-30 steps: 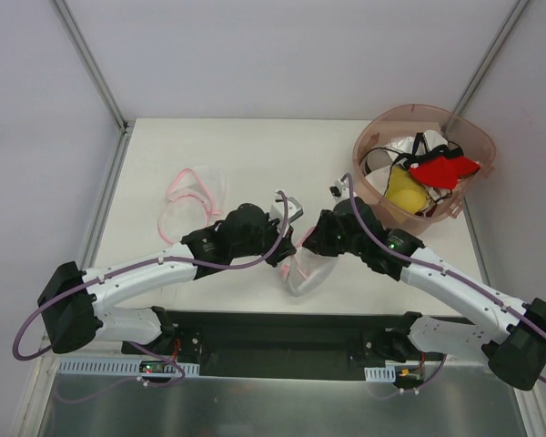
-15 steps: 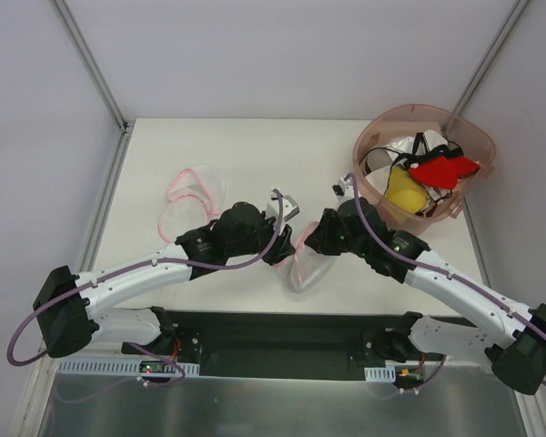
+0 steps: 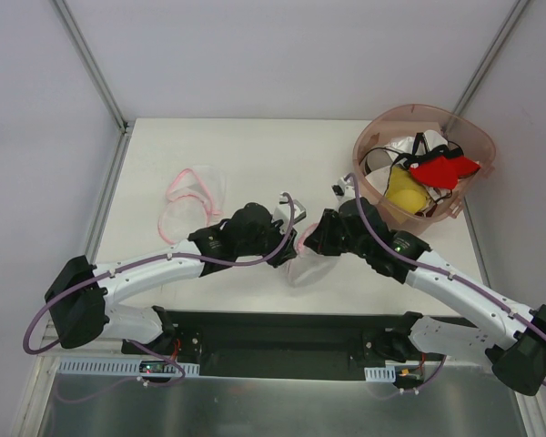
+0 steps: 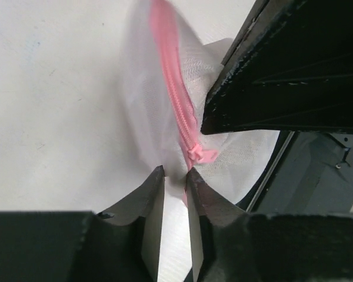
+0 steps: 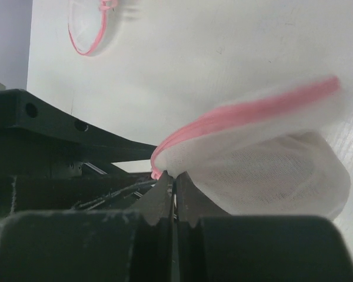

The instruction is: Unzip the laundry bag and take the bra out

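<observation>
Pink-rimmed mesh laundry bag sits by the near edge of the worktop; my left pincer is closing on mesh beside the zipper, and my right pincer is clamped tight on the rim.

Clad in white shells, jointed in black, on black bases. Strung with purple cables. Tipped with matte black wedge fingers, scuffed at the edges.

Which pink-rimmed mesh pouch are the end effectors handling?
The bulging laundry bag at front centre, pinched by right end effector as left end effector closes on it; two flat pouches lie apart, far left.
</observation>
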Available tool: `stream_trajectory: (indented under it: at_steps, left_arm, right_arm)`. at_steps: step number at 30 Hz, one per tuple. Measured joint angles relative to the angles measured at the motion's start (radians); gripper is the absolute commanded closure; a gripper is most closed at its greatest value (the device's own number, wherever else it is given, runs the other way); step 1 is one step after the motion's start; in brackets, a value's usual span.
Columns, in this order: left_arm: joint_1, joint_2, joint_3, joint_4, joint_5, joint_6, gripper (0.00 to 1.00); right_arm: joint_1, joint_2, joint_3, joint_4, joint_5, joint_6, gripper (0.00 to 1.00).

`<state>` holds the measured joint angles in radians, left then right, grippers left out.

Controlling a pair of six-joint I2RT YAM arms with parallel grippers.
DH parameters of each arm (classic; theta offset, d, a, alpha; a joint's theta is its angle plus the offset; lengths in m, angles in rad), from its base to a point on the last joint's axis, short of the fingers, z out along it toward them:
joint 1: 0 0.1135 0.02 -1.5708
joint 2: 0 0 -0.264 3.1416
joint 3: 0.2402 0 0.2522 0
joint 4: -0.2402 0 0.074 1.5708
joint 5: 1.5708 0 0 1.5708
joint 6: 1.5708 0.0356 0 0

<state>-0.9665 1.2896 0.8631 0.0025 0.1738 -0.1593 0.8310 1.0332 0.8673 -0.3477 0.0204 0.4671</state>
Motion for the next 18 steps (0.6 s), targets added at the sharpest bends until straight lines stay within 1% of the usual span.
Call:
stream_trajectory:
  at_steps: [2, 4, 5, 6, 7, 8, 9, 11, 12, 13, 15, 16, 17, 18]
  left_arm:
    - [0.000, 0.002, 0.000, 0.001, -0.014, 0.002, 1.00]
    - [0.000, 0.002, 0.000, 0.004, -0.028, 0.008, 1.00]
    - [0.000, 0.002, 0.000, 0.006, -0.033, 0.010, 1.00]
    - [0.000, 0.002, 0.000, 0.009, -0.044, 0.011, 1.00]
    - [0.000, 0.001, 0.000, 0.010, -0.049, 0.011, 1.00]
    - [0.000, 0.001, 0.000, 0.011, -0.054, 0.011, 1.00]
    - [0.000, -0.001, 0.000, 0.011, -0.060, 0.011, 1.00]
    - [0.000, -0.007, 0.000, 0.011, -0.073, 0.011, 1.00]
    - [0.000, -0.012, 0.000, 0.011, -0.077, 0.011, 1.00]
    - [0.001, -0.019, -0.001, 0.011, -0.080, 0.010, 1.00]
    - [0.006, -0.036, -0.003, 0.011, -0.084, 0.010, 1.00]
    - [0.006, -0.044, -0.004, 0.011, -0.088, 0.008, 1.00]
    - [0.006, -0.053, -0.005, 0.012, -0.092, 0.005, 1.00]
    - [0.006, -0.060, -0.005, 0.013, -0.098, 0.001, 1.00]
  right_arm:
    - [0.000, 0.000, 0.000, 0.001, -0.002, 0.000, 0.99]
    - [0.000, 0.000, 0.000, 0.003, -0.003, 0.001, 0.99]
    - [0.000, 0.000, 0.000, 0.005, -0.003, 0.001, 0.96]
    - [0.000, 0.000, 0.000, 0.006, -0.003, 0.002, 0.84]
    - [0.000, -0.001, 0.000, 0.006, -0.003, 0.003, 0.52]
    - [0.000, -0.002, 0.000, 0.006, -0.004, 0.006, 0.35]
    - [0.000, -0.003, 0.000, 0.003, -0.006, 0.011, 0.28]
    - [0.000, -0.011, 0.000, -0.006, -0.004, 0.005, 0.27]
    - [0.000, -0.019, 0.000, -0.016, 0.001, 0.000, 0.28]
    - [0.000, -0.029, 0.000, -0.024, 0.008, -0.003, 0.36]
    - [0.001, -0.064, 0.003, -0.055, 0.035, -0.013, 0.43]
    - [0.002, -0.087, 0.006, -0.066, 0.050, -0.018, 0.53]
    - [0.007, -0.112, 0.011, -0.077, 0.063, -0.022, 0.58]
    - [0.015, -0.133, 0.021, -0.084, 0.077, -0.029, 0.67]
